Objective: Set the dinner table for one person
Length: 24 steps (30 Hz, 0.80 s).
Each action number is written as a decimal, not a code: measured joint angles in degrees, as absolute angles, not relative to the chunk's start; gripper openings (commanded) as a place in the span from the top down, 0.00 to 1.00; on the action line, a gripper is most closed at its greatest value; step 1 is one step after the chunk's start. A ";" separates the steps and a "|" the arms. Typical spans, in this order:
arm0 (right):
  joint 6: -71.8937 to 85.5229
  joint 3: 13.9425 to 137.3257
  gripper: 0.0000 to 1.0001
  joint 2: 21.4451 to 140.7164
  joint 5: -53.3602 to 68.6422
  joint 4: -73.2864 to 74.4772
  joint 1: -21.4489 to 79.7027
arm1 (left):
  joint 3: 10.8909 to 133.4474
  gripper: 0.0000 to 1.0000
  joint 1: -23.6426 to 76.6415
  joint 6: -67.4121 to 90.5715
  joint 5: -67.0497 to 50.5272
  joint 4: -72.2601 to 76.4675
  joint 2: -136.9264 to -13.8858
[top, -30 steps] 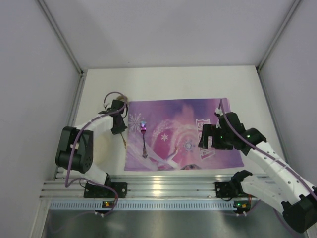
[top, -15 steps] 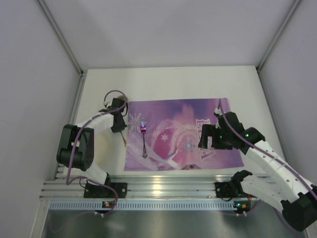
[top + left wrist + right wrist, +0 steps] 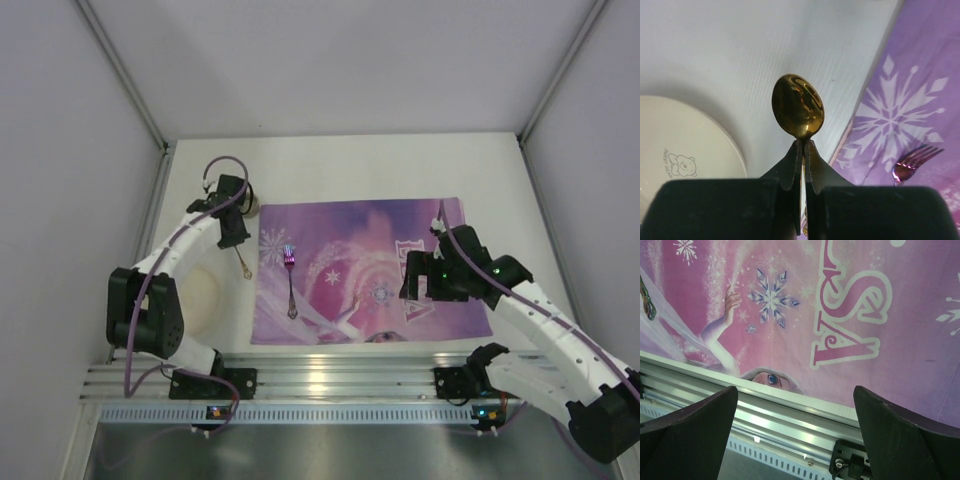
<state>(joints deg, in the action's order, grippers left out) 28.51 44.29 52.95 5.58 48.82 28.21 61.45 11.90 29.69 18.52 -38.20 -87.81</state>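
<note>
The left fingers (image 3: 792, 167) pinch a gold spoon (image 3: 798, 106) above the white worktop (image 3: 740, 45), between a bear-printed plate (image 3: 690, 145) and the purple placemat (image 3: 920, 90), which bears a fork (image 3: 912, 162). The right fingers (image 3: 690, 435) hang spread over the placemat.

**Placemat** (image 3: 370, 270): purple, printed with white snowflakes, a cartoon figure and large lettering. Lies flat on the table (image 3: 400, 165), its near edge by the rail.

**Fork** (image 3: 290, 285): iridescent pink-purple tines. Rests on the placemat's left part, tines toward the far side.

**Spoon** (image 3: 797, 106): gold, mirror-bright bowl. Held in the air just off the placemat's left edge, between it and the plate.

**Plate** (image 3: 685, 145): cream, with a small bear print. On the table, left of the placemat.

**Rail** (image 3: 340, 380): ribbed aluminium, along the near edge.

**Walls** (image 3: 340, 60): pale grey, on three sides.
</note>
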 measured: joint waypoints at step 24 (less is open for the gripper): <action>37.87 68.75 0.00 48.56 -12.82 63.79 27.99 | 95.98 1.00 54.41 44.80 8.43 -27.94 -119.87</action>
